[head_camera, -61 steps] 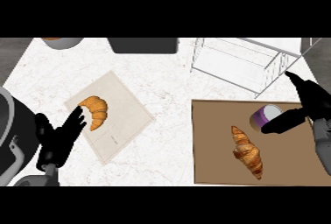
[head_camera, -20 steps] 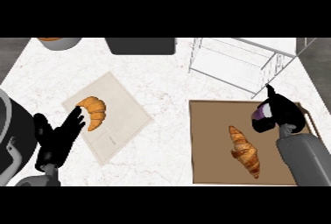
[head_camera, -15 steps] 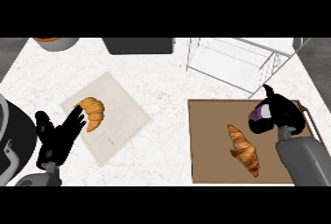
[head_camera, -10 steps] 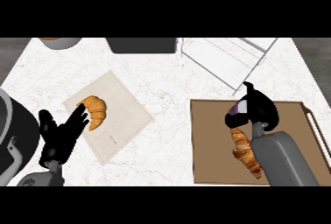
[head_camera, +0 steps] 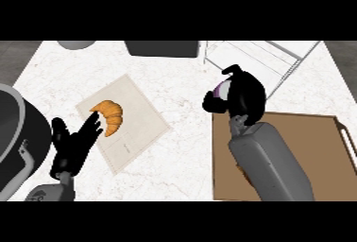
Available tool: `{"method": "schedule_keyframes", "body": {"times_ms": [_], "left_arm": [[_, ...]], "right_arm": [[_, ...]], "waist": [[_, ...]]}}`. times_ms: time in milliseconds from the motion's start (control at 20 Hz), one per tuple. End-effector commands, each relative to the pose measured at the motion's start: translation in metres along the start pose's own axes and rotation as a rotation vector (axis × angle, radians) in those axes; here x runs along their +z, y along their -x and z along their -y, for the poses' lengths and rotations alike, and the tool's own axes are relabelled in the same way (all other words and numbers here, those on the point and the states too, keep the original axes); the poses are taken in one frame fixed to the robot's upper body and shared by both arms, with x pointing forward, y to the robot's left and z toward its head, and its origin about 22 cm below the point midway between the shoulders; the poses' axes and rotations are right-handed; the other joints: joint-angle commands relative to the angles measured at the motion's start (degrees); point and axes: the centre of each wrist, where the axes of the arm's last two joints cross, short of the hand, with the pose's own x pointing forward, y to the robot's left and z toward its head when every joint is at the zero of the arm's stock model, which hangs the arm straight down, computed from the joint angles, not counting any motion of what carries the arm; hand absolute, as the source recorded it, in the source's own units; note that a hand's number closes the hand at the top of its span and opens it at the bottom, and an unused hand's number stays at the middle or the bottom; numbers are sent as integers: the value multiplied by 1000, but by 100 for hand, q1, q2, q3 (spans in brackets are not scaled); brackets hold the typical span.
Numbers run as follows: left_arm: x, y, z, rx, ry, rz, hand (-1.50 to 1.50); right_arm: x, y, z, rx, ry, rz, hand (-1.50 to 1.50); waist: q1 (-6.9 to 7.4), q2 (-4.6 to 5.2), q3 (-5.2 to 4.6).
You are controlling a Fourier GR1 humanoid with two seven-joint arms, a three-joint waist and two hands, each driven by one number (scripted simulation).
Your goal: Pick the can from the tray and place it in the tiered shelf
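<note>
My right hand (head_camera: 241,97) is curled round the purple and white can (head_camera: 223,88), which shows only as a sliver by the thumb. Hand and can hang above the counter just beyond the brown tray's (head_camera: 320,156) far left corner, near the white wire tiered shelf (head_camera: 279,59) at the back right. My right forearm hides most of the tray's left half and the croissant lying there. At the lower left my left hand (head_camera: 73,144) rests open with its fingers up.
A croissant (head_camera: 108,116) lies on a beige cutting board (head_camera: 136,127) left of centre. A dark rectangular container (head_camera: 162,48) and a grey bowl (head_camera: 77,44) stand along the back edge. A large dark round object (head_camera: 10,137) fills the left edge.
My right hand closed on the can, lifted it off the tray and carried it left and away toward the shelf. The view shifted. The left hand stayed put.
</note>
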Motion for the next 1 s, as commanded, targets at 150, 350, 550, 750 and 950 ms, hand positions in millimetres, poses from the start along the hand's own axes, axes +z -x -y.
{"method": "schedule_keyframes", "body": {"times_ms": [150, 350, 550, 750, 950], "left_arm": [[2, 10, -16, 15, -53, -5, 0], [-1, -7, -10, 18, -65, 2, 0], [-1, 0, -21, 42, -66, -15, 0], [17, 0, -34, 24, -64, -6, 0], [6, 6, -32, 33, -46, 3, 0]], "right_arm": [[48, -106, 58, -107, 255, 111, 150], [57, -138, 91, -109, 295, 107, 150], [55, -143, 110, -98, 344, 83, 150], [34, -150, 163, -140, 374, 39, 150], [11, -151, 181, -166, 403, 20, 150]], "waist": [[-113, -30, -15], [-159, -32, -10], [-238, -35, -9], [-176, -55, -5], [-201, -14, -10]]}}
